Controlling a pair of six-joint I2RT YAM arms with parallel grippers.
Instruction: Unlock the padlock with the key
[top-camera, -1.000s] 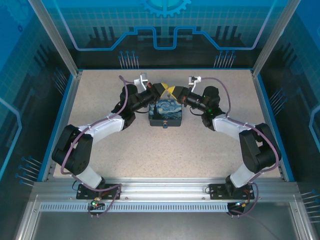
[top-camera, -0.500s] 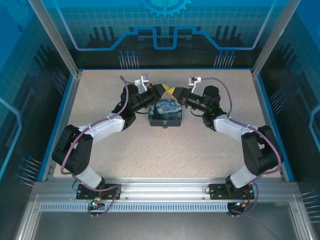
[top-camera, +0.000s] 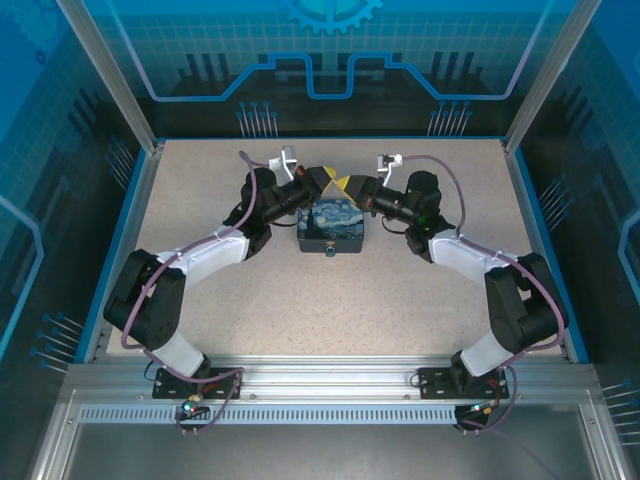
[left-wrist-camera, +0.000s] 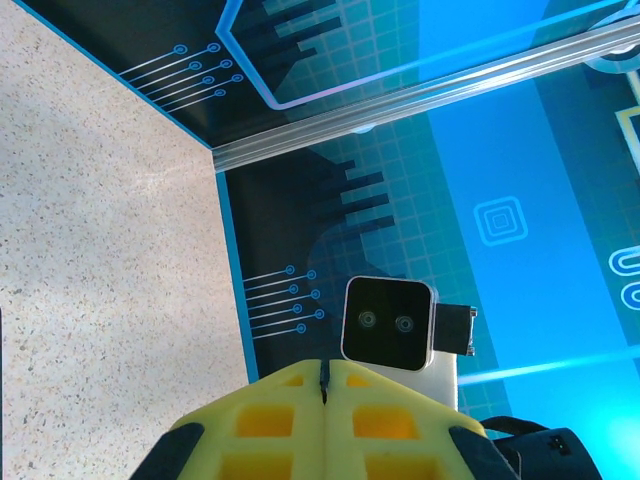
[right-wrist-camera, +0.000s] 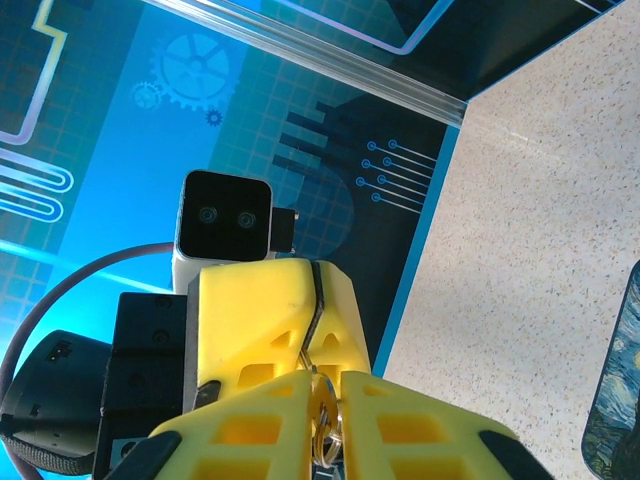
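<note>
While open table (top-camera: 330, 300) surrounds them, left gripper (left-wrist-camera: 325, 368) clenches; right gripper (right-wrist-camera: 322, 383) seemingly grips key (right-wrist-camera: 321, 422).

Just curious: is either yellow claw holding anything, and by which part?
The right tool pinches a small brassy metal ring by its rim; what it belongs to is unclear. The left tool looks shut on something thin.

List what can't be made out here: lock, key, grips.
- Padlock: top view, a speck at the tin's near edge; too small to tell locked or open.
- Key: right wrist view, a brassy ring sits between the right gripper's fingers, which hide the rest; key or keyring, unclear.
- Left gripper: left wrist view, shut; the closed seam hides anything pinched.
- Top view: grippers meet above the tin; contact unreadable.
</note>
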